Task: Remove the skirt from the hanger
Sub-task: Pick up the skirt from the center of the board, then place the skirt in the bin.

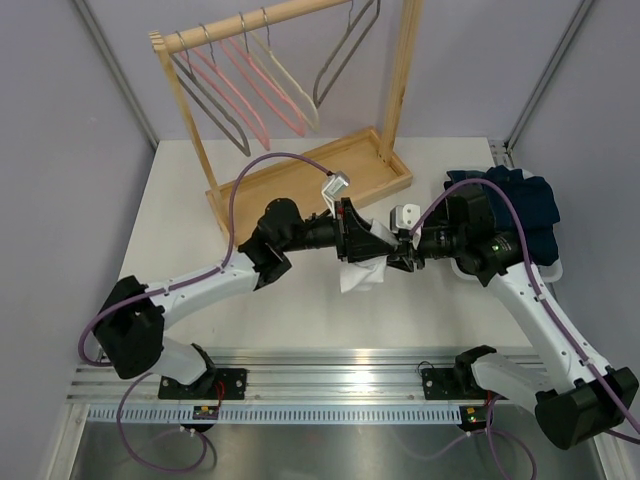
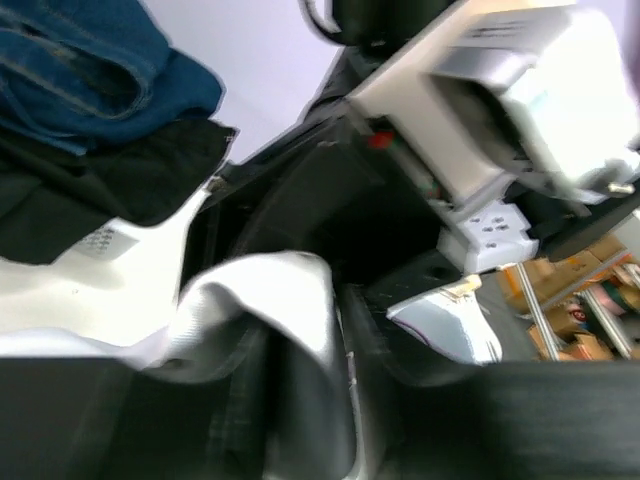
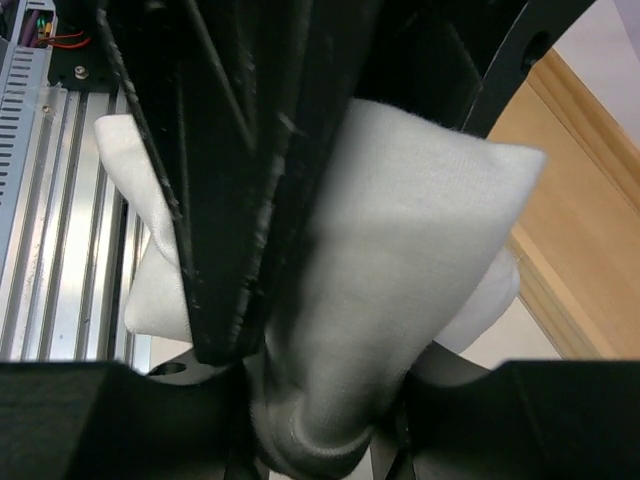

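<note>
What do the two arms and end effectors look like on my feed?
The left arm and right arm have white links, black joint housings and black bases. A purple cable loops along each. The left end effector and right end effector are black, each with a pale grey camera housing behind it.

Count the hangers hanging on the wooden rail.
5: at the rail's left a grey hanger, two pink hangers, a cream hanger; another grey one towards the right. Overlaps may hide more.
</note>
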You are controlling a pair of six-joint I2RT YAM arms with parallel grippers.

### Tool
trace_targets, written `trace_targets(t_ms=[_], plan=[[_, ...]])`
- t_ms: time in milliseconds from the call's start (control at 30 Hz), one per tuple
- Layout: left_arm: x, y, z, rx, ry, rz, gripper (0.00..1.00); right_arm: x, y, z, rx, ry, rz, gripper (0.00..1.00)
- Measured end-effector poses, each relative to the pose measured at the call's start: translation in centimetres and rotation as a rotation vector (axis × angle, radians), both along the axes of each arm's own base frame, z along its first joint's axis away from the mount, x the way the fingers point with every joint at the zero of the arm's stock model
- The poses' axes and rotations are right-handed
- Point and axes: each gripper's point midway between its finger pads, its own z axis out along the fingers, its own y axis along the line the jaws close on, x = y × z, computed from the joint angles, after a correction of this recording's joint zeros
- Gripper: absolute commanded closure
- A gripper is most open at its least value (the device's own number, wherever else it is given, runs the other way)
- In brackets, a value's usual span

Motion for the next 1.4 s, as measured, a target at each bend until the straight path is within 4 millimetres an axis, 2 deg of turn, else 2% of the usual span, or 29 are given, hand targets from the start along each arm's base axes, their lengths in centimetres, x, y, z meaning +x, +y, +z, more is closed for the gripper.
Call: trace_targets(t_ms=[33, 167, 267, 333, 400, 467, 567, 633, 700, 800, 867, 933, 1000, 1067, 1133, 1233, 1300, 1400], plan=[[-0.1, 0.2, 0.4, -0.01, -0.003, -0.002, 0.42, 0.1, -0.1, 0.0, 0.0, 0.003, -0.006, 0.87], [-0.8, 1.5, 2.1, -0.054, -0.04, 0.031, 0.21, 0.3, -0.7, -0.2, -0.003, 0.024, -0.029, 0.91], [-0.7, 3.5, 3.9, -0.079, -0.104, 0.116, 0.14, 1.0, -2.0, -0.4, -0.012, 0.051, -0.083, 0.95], [-0.4, 4.9, 5.1, -0.086, -0.148, 0.186, 0.14, 1.9, -3.2, -0.3, -0.02, 0.073, -0.149, 1.0], [-0.5, 6.4, 6.2, -0.087, -0.194, 0.252, 0.12, 3.7, -4.8, 0.2, -0.03, 0.094, -0.256, 1.0], [-0.6, 7.8, 6.3, -0.072, -0.225, 0.306, 0.12, 6.4, -7.3, 1.0, -0.034, 0.12, -0.416, 1.0], [-0.9, 9.6, 4.9, -0.03, -0.243, 0.365, 0.11, 11.0, -13.3, 2.5, -0.015, 0.15, -0.75, 1.0], [-1.0, 10.6, 2.9, 0.015, -0.238, 0.396, 0.1, 13.5, -18.0, 3.5, -0.007, 0.133, -0.978, 1.0], [-1.0, 11.4, 0.3, 0.077, -0.216, 0.417, 0.1, 15.0, -22.2, 4.4, -0.011, 0.11, -1.18, 0.98], [-1.3, 12.8, -2.9, 0.158, -0.188, 0.449, 0.09, 16.5, -25.7, 5.9, -0.027, 0.101, -1.34, 0.99], [-1.6, 13.7, -3.9, 0.189, -0.184, 0.47, 0.09, 17.5, -27.5, 6.9, -0.043, 0.095, -1.41, 0.99], [-1.9, 14.7, -4.2, 0.197, -0.189, 0.493, 0.09, 18.1, -29.0, 6.9, -0.071, 0.097, -1.463, 0.98], [-2.3, 15.7, -4.3, 0.193, -0.199, 0.518, 0.09, 18.3, -30.5, 5.8, -0.126, 0.114, -1.513, 0.99], [-2.6, 16.6, -4.5, 0.187, -0.205, 0.539, 0.08, 18.6, -31.8, 3.5, -0.193, 0.166, -1.543, 1.0], [-3.0, 17.5, -4.9, 0.181, -0.209, 0.558, 0.08, 19.0, -33.0, 0.7, -0.25, 0.245, -1.557, 0.99], [-3.3, 18.4, -5.8, 0.188, -0.204, 0.58, 0.08, 20.0, -34.9, -4.7, -0.334, 0.408, -1.557, 0.96], [-3.4, 18.8, -6.6, 0.205, -0.194, 0.589, 0.08, 20.8, -35.5, -7.6, -0.37, 0.489, -1.539, 0.94], [-3.5, 19.4, -7.6, 0.223, -0.183, 0.603, 0.07, 21.8, -35.6, -9.9, -0.384, 0.543, -1.502, 0.9]])
